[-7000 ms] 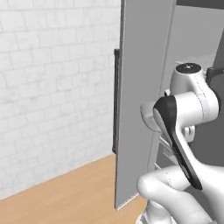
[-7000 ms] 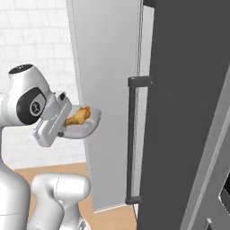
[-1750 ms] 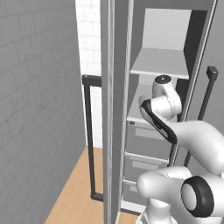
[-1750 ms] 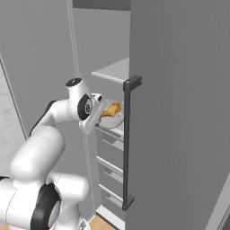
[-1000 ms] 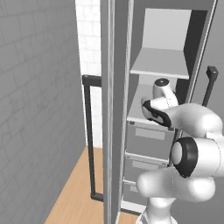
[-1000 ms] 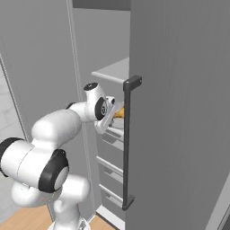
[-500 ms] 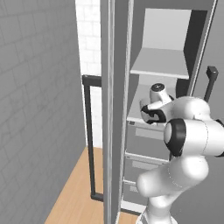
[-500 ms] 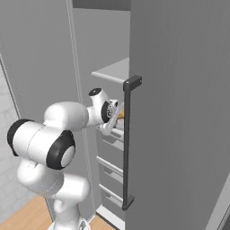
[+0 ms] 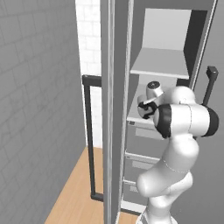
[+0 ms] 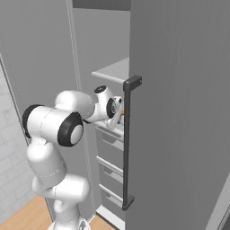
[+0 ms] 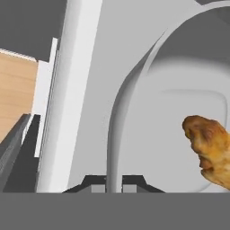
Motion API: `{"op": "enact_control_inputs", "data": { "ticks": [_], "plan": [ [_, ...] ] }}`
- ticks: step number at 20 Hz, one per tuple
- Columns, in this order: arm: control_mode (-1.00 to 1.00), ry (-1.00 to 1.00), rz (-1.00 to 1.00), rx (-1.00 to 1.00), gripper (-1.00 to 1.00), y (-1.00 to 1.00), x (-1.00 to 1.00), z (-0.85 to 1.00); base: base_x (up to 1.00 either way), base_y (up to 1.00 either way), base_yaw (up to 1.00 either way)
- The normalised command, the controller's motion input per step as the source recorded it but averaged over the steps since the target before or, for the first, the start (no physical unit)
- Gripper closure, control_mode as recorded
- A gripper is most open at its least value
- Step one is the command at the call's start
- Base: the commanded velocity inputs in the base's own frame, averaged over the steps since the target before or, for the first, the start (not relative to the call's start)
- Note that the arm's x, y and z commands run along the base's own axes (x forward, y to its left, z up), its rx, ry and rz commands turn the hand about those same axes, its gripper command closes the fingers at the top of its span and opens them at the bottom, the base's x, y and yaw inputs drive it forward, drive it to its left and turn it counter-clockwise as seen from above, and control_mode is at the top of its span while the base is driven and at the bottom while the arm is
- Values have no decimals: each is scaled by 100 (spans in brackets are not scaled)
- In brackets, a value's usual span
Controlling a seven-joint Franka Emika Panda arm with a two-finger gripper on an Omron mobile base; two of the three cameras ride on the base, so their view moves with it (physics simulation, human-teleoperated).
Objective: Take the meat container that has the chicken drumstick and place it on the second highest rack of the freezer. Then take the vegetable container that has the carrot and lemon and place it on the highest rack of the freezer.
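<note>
My gripper (image 11: 114, 182) is shut on the rim of the meat container (image 11: 179, 112), a light-grey rounded tub. The golden-brown chicken drumstick (image 11: 209, 150) lies inside it, at the right of the hand view. In the left base view my hand (image 9: 148, 109) reaches into the open freezer (image 9: 166, 48), at the level of the second highest rack (image 9: 136, 114). The highest rack (image 9: 159, 63) is bare above it. From the right base view the meat container (image 10: 118, 114) peeks out beside the wrist, mostly hidden behind the freezer door. The vegetable container is out of view.
The open freezer door with its black bar handle (image 10: 127, 143) stands close on the right of the arm. Grey drawers (image 10: 110, 155) are stacked below the shelves. The left door panel (image 9: 116, 109) and another black handle (image 9: 89, 131) flank the opening. Wooden floor (image 9: 74, 188) lies below.
My hand has pushed deeper into the freezer with the tub, towards the second rack, and the elbow has swung up in front of the cameras. The grip has stayed shut.
</note>
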Motion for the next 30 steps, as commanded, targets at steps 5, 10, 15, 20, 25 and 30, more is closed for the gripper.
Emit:
{"op": "enact_control_inputs", "data": {
  "ticks": [5,10,15,20,25,30],
  "plan": [
    [-100,0,0,0,100,-29,42,-20,0,0,0],
    [-100,0,0,0,100,-19,33,-27,0,0,0],
    [-100,0,0,0,100,-9,29,-21,0,0,0],
    [-100,0,0,0,100,-1,4,0,0,0,0],
    [-100,0,0,0,100,0,0,0,0,0,0],
    [-100,0,0,0,-100,0,0,0,0,0,0]
  ]
}}
